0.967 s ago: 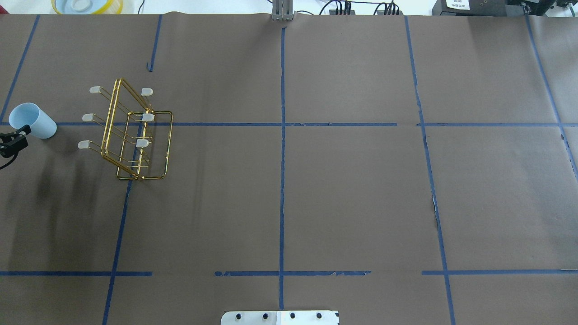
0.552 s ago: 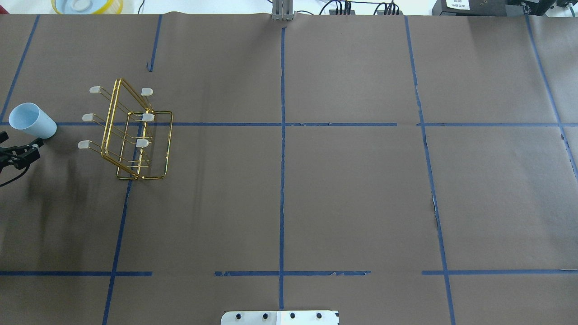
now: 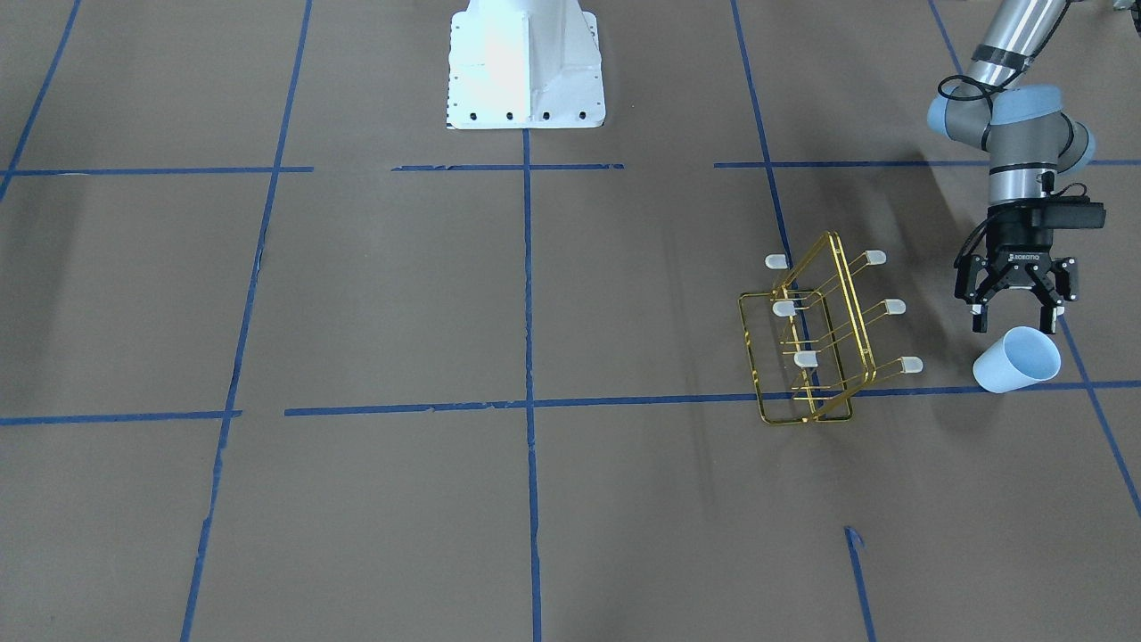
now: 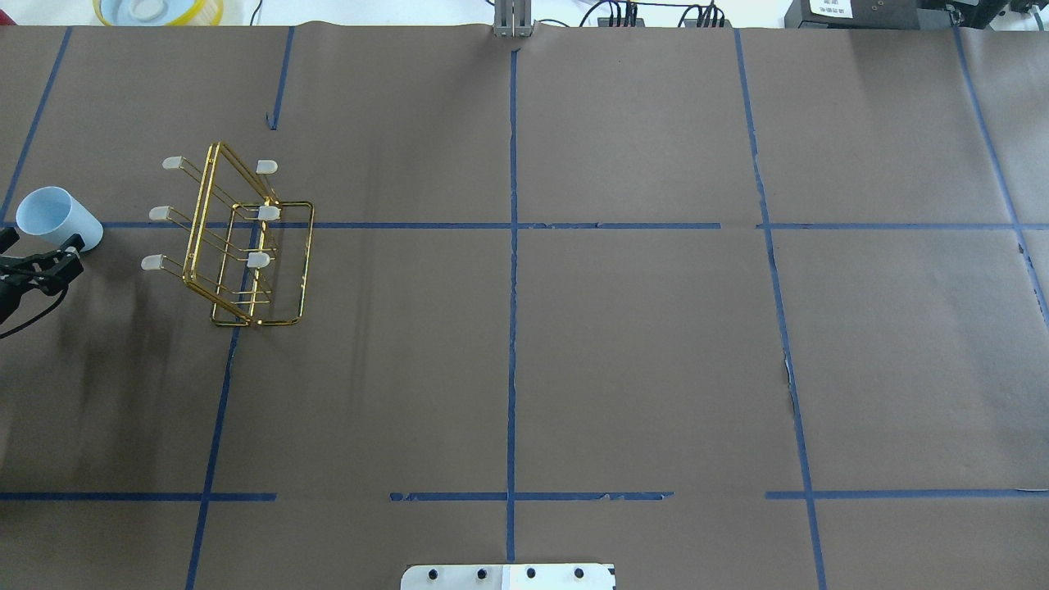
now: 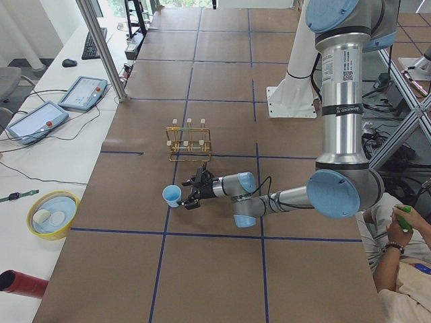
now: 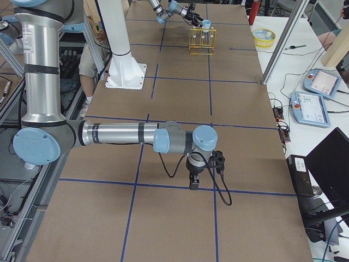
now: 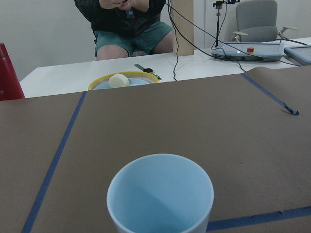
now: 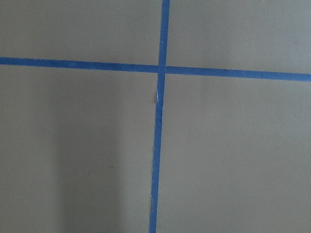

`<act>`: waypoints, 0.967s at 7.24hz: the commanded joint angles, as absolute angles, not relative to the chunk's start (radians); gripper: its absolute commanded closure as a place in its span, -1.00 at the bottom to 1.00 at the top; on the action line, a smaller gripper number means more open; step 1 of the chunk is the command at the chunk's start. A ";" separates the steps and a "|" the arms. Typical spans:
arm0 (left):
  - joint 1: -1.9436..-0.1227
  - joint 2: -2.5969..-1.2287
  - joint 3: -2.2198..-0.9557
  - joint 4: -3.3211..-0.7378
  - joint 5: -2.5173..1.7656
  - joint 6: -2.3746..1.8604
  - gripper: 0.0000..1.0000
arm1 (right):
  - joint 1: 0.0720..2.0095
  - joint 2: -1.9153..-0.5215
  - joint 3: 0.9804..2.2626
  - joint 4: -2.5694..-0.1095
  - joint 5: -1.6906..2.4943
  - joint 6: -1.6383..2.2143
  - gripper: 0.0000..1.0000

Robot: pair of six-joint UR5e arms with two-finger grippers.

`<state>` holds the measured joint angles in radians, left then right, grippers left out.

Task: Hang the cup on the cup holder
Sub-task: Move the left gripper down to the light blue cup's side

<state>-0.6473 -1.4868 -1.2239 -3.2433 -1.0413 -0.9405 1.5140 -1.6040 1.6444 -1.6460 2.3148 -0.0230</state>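
Two arms share the tabletop [image 3: 357, 294], but only the left one is at work. The left claw [image 3: 1018, 314] lies low and level, spread wide, just short of the cup [image 3: 1016, 359]. That cup stands upright, mouth up, near the tabletop's end on the robot's left. The cup holder [image 3: 816, 343] stands near it but apart, toward the middle, with nothing on its white-capped prongs [image 3: 910, 364]. I'd say this is the approach to the grasp, with the hanging all to come.

To do it well, the claw wants to slide on until it straddles the cup's wall evenly, about mid-height, and then close gently. The cup looks light, smooth and tapered, so a hard or off-centre squeeze could tip it or squirt it away across the paper. In the left wrist view the cup sits close to centre, so the line of approach looks sound. A side grip also leaves the mouth free, which matters if the cup is to be turned over onto a prong.

The right claw [image 6: 193, 183] hangs over a tape crossing, well apart from all this. It is spread wide.

Brown paper covers the surface, marked into large squares by blue tape [image 4: 512, 246]. Along the far side runs a white desk [image 5: 40, 168] with a yellow-rimmed bowl [image 5: 52, 214], a red bottle [image 5: 23, 284] and two control pendants [image 5: 34, 121]. A person [image 7: 131, 19] sits behind it.
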 commanded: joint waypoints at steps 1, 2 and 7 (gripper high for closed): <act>-0.609 -1.496 -1.195 -3.244 -1.028 -1.000 -0.98 | 1.514 -1.605 1.644 -1.646 2.315 -0.023 -1.00; -0.609 -1.497 -1.193 -3.244 -1.026 -1.008 -0.97 | 1.514 -1.605 1.644 -1.646 2.315 -0.023 -1.00; -0.635 -1.509 -1.157 -3.237 -1.006 -1.037 -0.93 | 1.514 -1.605 1.644 -1.646 2.315 -0.023 -1.00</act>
<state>-0.6317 -1.5019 -1.1682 -3.2388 -1.0071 -1.0189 1.5141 -1.6044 1.6444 -1.6460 2.3148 -0.0230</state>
